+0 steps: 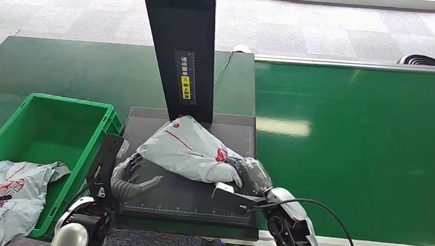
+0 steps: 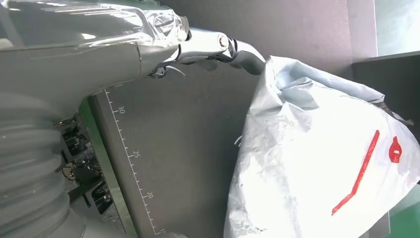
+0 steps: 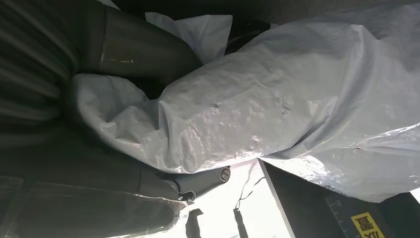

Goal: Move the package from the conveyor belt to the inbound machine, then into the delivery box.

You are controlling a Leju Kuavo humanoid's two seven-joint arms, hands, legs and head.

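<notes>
- A green table [image 1: 63,69] is standing on grey carpet tiles [image 1: 325,32], with the green conveyor belt [image 1: 364,145] running along its right side behind a silver rail.
- The inbound machine [image 1: 198,197] is sitting between them: a dark flat platform with ruler marks along its near edge, and a black post [image 1: 177,39] rising from its far side with a yellow label.
- The package [image 1: 187,147], a grey plastic bag with red markings, is lying on the platform, its far end touching the foot of the post.
- The right hand [image 1: 246,174] is grasping the package's bunched near-right end, the bag wrapping around its fingers in the right wrist view.
- The left hand [image 1: 133,181] is hovering released over the platform's left edge, fingers apart, just beside the package.
- The delivery box [image 1: 102,129], a green crate, is sitting left of the platform; another grey bag [image 1: 7,195] is lying in its near end, the far end showing bare floor.
</notes>
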